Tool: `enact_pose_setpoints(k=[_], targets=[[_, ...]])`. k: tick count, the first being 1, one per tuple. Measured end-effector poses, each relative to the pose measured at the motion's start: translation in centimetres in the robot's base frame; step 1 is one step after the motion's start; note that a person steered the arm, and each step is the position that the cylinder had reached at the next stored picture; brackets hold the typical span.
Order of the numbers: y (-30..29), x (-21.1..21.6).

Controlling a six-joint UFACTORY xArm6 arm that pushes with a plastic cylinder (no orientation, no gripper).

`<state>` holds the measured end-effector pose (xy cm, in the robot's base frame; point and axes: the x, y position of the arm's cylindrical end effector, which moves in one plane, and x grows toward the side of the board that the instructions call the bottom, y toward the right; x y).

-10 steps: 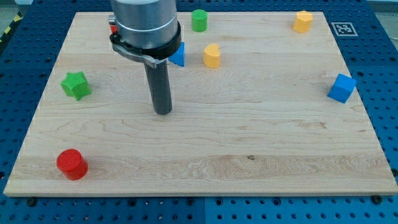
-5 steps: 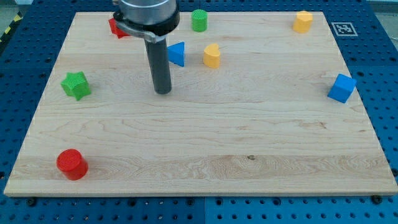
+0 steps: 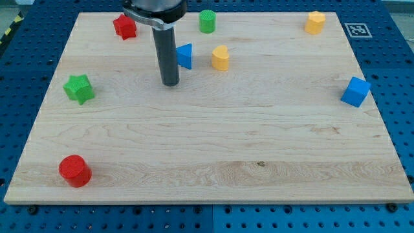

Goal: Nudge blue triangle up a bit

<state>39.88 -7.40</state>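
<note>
The blue triangle (image 3: 185, 55) lies on the wooden board (image 3: 207, 149) in the upper middle of the camera view. My tip (image 3: 170, 83) rests on the board just below and slightly left of it, a short gap away, not touching it. The dark rod rises from the tip toward the view's top and covers the triangle's left edge.
A yellow block (image 3: 220, 57) sits just right of the triangle. A green cylinder (image 3: 207, 21) and a red star block (image 3: 125, 26) lie near the top edge. A yellow block (image 3: 315, 22) is top right, a blue cube (image 3: 356, 91) right, a green star (image 3: 79, 88) left, a red cylinder (image 3: 75, 171) bottom left.
My tip has moved up the board toward the blue triangle, from well below it to just under it. The red star block has come out from behind the arm. No block has moved.
</note>
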Motion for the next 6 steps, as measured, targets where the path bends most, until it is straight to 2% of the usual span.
enact_pose_setpoints(k=[5,6], targets=[[-0.9,-8.3],[2.3,-9.3]])
